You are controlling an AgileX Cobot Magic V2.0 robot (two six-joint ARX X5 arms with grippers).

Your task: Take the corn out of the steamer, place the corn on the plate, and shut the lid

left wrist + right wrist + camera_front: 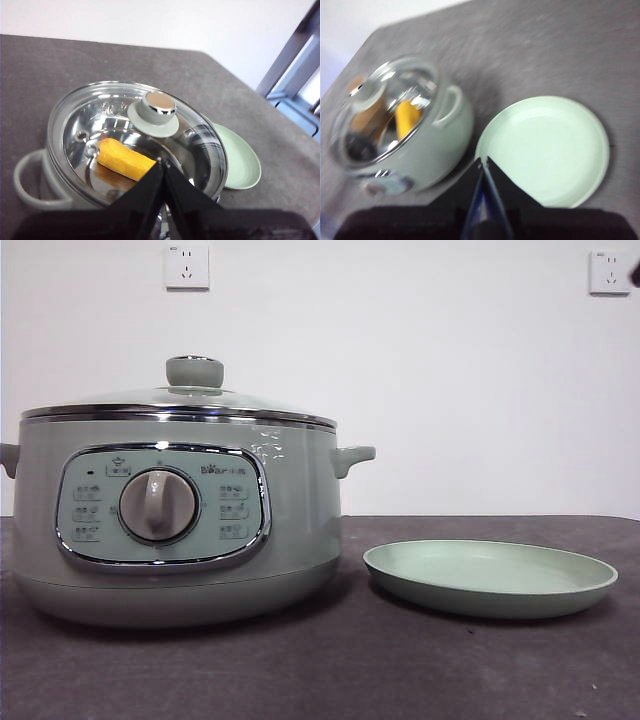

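Note:
The steamer (170, 530), a sage-green pot with a dial, stands at the left of the table with its glass lid (180, 400) on it. The lid's green knob (157, 107) shows in the left wrist view, and the corn (125, 159) lies inside the pot under the glass. The corn also shows through the lid in the right wrist view (406, 117). The pale green plate (490, 578) lies empty to the right of the steamer. My left gripper (162, 164) is shut, high above the steamer. My right gripper (482, 161) is shut, high above the plate's (545, 150) edge.
The dark grey table (330, 670) carries only the steamer and plate. A white wall with two sockets (187, 267) stands behind. A black arm tip (635, 273) shows at the top right corner of the front view. A blue-grey frame (295, 65) stands beyond the table's corner.

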